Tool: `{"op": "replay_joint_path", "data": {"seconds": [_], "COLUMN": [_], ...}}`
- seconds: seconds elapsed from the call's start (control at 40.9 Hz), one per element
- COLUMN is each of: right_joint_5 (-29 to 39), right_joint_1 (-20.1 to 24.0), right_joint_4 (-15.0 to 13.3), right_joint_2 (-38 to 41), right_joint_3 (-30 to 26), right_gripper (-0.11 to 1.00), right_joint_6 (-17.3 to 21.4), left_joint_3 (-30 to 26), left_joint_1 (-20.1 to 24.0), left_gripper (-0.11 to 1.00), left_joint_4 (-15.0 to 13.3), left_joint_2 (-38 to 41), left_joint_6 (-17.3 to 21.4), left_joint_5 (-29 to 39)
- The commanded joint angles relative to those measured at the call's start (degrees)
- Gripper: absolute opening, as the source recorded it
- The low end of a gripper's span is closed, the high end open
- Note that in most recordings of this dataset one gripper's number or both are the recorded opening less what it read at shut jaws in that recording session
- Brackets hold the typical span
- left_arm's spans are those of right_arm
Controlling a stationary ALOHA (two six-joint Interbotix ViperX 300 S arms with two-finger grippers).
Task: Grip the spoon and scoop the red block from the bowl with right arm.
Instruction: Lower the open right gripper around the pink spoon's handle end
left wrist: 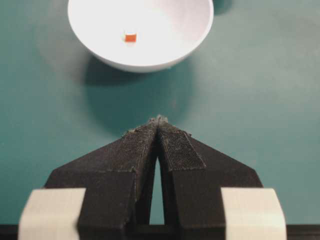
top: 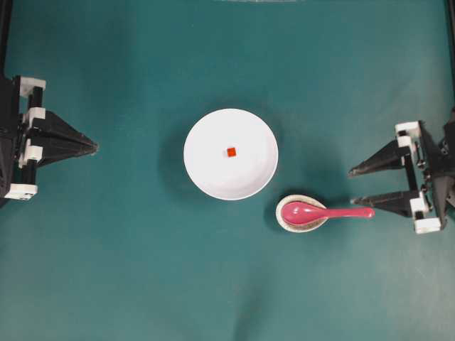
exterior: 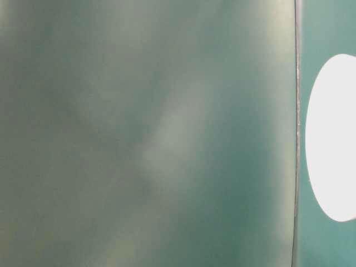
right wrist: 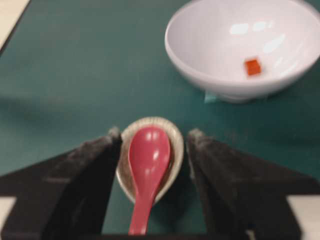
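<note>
Bowl [top: 213, 177]: white, mid-worktop, likely rigid and stable.
Right gripper [top: 351, 186]: jaws wide, above the handle end near the worktop's right edge, not touching.
Left gripper [top: 94, 147]: fingers pressed together, holding nothing.
Spoon [top: 313, 212]: glossy, probably slippery and stiff; scoop in a speckled rest dish [top: 284, 221]. Best pinched mid-handle.
Red block [top: 231, 151]: tiny, light, at the bowl's centre.
</note>
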Motion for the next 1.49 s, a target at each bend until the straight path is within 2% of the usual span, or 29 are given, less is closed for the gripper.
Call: {"op": "replay_joint_path", "data": {"seconds": [0.0,0.392,0.783,0.955,1.469], "right_joint_5": [-5.8,-17.1,-24.8,-26.6,-29.8], "right_joint_1": [1.9,9.1,18.0,20.0,20.6], "right_joint_4": [1.7,8.3,17.9,19.2,19.4], "right_joint_2": [3.2,14.5,23.7,26.5,32.4], "right_joint_3": [0.2,2.4,1.7,0.8,-0.4], "right_gripper": [0.6,0.6,0.59,0.59,0.59], "right_joint_6": [0.2,1.2,1.9,1.9,1.9], "left_joint_3": [-1.8,-1.8,-1.7,-1.7,-1.7], "left_joint_1": [0.1,0.2,0.1,0.2,0.1], "left_gripper": [-0.01,-0.01,-0.01,-0.01,-0.01], "left_joint_4": [0.1,0.2,0.2,0.2,0.2], "left_joint_2": [0.2,0.1,0.0,0.0,0.2], "left_joint_6": [0.1,0.2,0.5,0.5,0.6], "left_joint_5": [-0.3,-0.3,-0.3,0.0,0.7]}}
